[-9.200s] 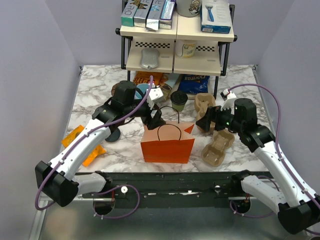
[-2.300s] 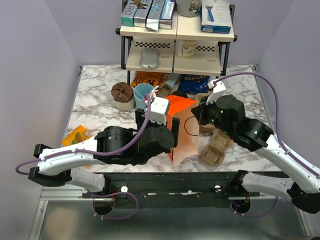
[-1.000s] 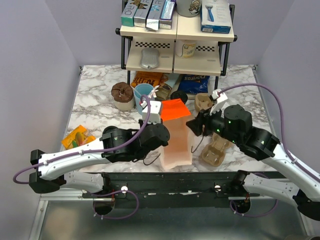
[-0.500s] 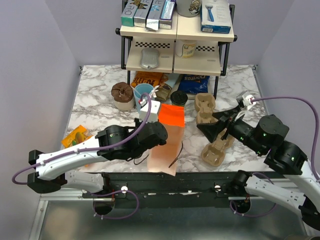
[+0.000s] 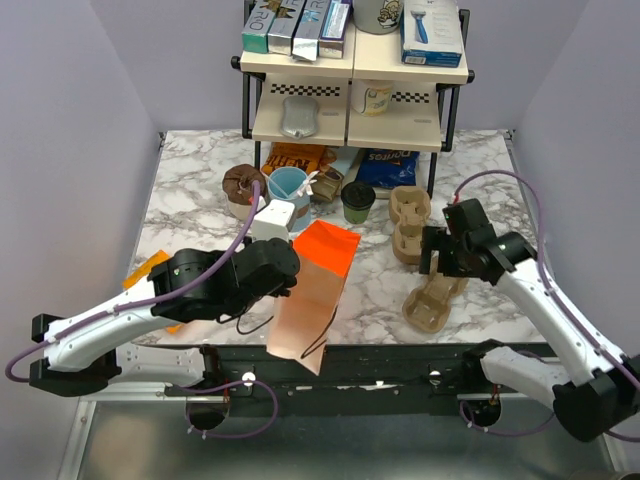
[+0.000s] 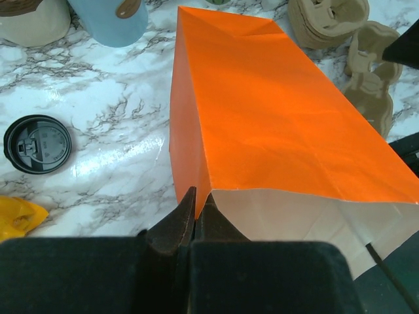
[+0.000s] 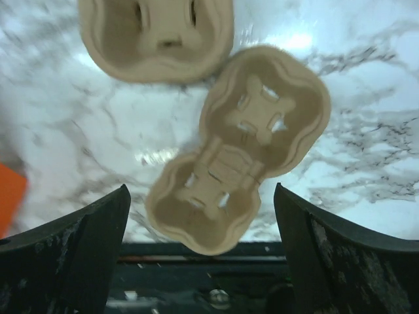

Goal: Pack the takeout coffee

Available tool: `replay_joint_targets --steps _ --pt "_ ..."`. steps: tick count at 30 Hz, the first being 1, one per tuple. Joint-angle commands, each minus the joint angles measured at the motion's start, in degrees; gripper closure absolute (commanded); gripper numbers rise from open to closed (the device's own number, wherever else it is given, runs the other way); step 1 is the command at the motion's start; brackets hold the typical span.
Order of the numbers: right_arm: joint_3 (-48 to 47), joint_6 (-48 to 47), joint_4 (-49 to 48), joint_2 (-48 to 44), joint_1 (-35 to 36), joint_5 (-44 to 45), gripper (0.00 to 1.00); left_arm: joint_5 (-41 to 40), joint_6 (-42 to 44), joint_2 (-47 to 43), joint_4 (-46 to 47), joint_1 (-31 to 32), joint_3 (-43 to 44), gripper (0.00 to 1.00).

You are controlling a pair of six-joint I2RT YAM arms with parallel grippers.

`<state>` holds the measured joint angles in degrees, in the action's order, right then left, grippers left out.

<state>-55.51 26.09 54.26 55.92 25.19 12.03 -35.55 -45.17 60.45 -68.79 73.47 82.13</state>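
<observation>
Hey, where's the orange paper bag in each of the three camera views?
Top external: orange bag near centre, tilted toward the near edge.
Left wrist: bag fills the middle, left gripper pinching its open rim.
Right wrist: only a sliver at the left edge.
Shared landmark: the flat cup carrier, right of it.

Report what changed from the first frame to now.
The left gripper, shut on the rim of the orange bag, tipped it from upright and dragged it toward the near edge. The right gripper stayed open and drew back right, above the cup carrier. The takeout coffee and blue cup stayed put.
</observation>
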Motion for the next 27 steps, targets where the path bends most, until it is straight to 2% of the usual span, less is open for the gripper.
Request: replay_joint_targets --steps 1,3,4,5,6,7,8,10,14,17,27 --pt "-3.3 -15.3 0.7 6.6 -2.2 -16.7 0.00 2.5 1.5 -1.0 -2.8 -0.7 1.4 1.00" --pt "-4.7 -27.3 -4.0 7.3 -1.6 -15.0 0.00 3.0 2.1 -1.2 -1.8 -0.8 0.7 1.00" --pt "-4.3 -28.8 -5.9 7.4 -1.5 -9.8 0.00 3.2 2.1 -1.2 -1.4 -0.9 0.6 1.00" --pt "-3.4 -34.0 -9.1 6.9 -1.6 -0.3 0.00 3.4 2.8 -1.4 -0.9 -1.0 0.4 1.00" --pt "-2.6 -36.3 -10.7 6.1 -1.5 0.5 0.00 3.7 3.1 -1.4 0.3 -1.1 0.3 1.00" --pt "-0.1 -41.0 -12.0 4.8 -1.5 -2.1 0.00 4.0 3.1 -1.0 0.2 -1.2 0.7 1.00" --pt "1.6 -52.9 -11.5 1.1 -1.5 -13.7 0.01 4.9 3.2 -0.5 0.0 -1.2 1.3 1.00" --pt "9.1 -59.9 -11.1 -3.5 -1.5 -18.0 0.02 4.7 3.3 -0.7 0.4 -1.3 1.4 1.00" --pt "13.0 -59.2 -6.2 -11.0 -1.7 -20.2 0.01 5.0 2.9 -0.4 2.3 -1.6 1.9 1.00" --pt "17.5 -59.7 -9.8 -13.1 -1.8 -18.9 0.00 5.5 4.1 -0.1 4.9 -1.7 1.0 1.00" --pt "18.6 -63.5 -13.0 1.4 -6.6 -23.8 0.01 4.7 5.0 0.8 3.9 -1.7 2.1 1.00"
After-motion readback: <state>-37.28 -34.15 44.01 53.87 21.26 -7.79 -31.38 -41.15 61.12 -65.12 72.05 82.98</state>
